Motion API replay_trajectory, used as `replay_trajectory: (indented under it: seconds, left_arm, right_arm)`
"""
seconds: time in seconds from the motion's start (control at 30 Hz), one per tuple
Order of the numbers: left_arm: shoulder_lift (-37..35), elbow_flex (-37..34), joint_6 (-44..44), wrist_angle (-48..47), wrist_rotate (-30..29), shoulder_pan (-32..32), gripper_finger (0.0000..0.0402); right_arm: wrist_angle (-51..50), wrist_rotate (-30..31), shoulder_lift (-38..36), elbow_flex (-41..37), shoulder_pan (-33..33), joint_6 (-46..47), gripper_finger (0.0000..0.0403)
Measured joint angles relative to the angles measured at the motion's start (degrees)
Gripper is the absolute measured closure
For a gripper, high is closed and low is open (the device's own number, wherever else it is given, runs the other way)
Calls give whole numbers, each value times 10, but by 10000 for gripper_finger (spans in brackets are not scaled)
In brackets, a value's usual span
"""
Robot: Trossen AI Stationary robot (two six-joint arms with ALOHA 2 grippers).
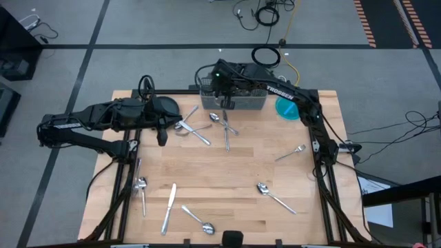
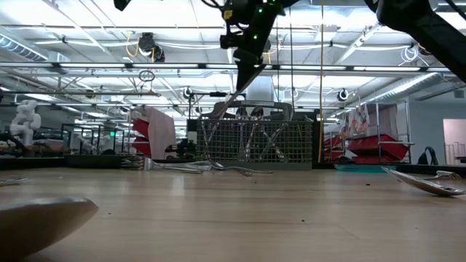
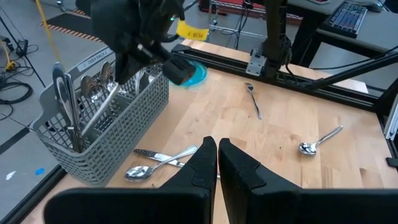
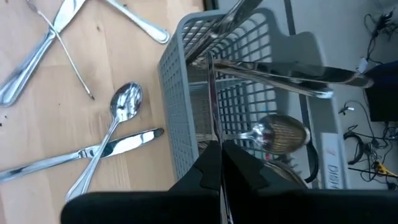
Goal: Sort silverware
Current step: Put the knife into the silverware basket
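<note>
- Nearest the low lens: blurred spoon bowl (image 2: 42, 217) flat on the table (image 1: 234, 176) at the front edge, well apart from the rest.
- Right gripper (image 4: 219, 148) poised over the grey mesh caddy (image 1: 238, 103) at the table's back; fingers clenched on one slim piece (image 4: 213, 99), lower end already inside the basket. Kind of piece not clear.
- Left gripper (image 3: 217, 144) high over the table beside the dark plate (image 1: 164, 105); fingers pressed almost together, grasping nothing.
- Step in hand, by judgement: dropping the held piece into a compartment.
- For a clean drop: keep the shaft near upright, clear of the handles already standing in the caddy; lower until the tip is well below the rim, then release; lift straight up to avoid snagging the mesh or tipping the caddy.
- Count, silverware loose on the table, high view: about eleven.
  - roughly five crossed in a cluster (image 1: 210, 127) just in front of the caddy
  - one fork (image 1: 291, 152) right of centre
  - one spoon (image 1: 270, 194) lower right
  - one knife (image 1: 169, 207) and one more spoon (image 1: 200, 220) near the front
  - apparently two near the left edge (image 1: 140, 184)
- Several more standing in the caddy; number not countable.
- One caddy, one plate, one teal dish (image 1: 286, 108).
</note>
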Motion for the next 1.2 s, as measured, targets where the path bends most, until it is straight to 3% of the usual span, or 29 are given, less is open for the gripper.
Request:
replay_trajectory:
  seconds: [0.5, 0.87, 1.2]
  left_arm:
    - [0, 0, -1, -20, 0, 0, 378]
    - [0, 0, -1, -30, -2, 0, 378]
    - [0, 0, 0, -30, -16, 0, 378]
  right_arm:
    - [38, 5, 37, 0, 8, -56, 403]
    - [124, 60, 38, 0, 6, -112, 403]
    - [132, 79, 38, 0, 5, -164, 403]
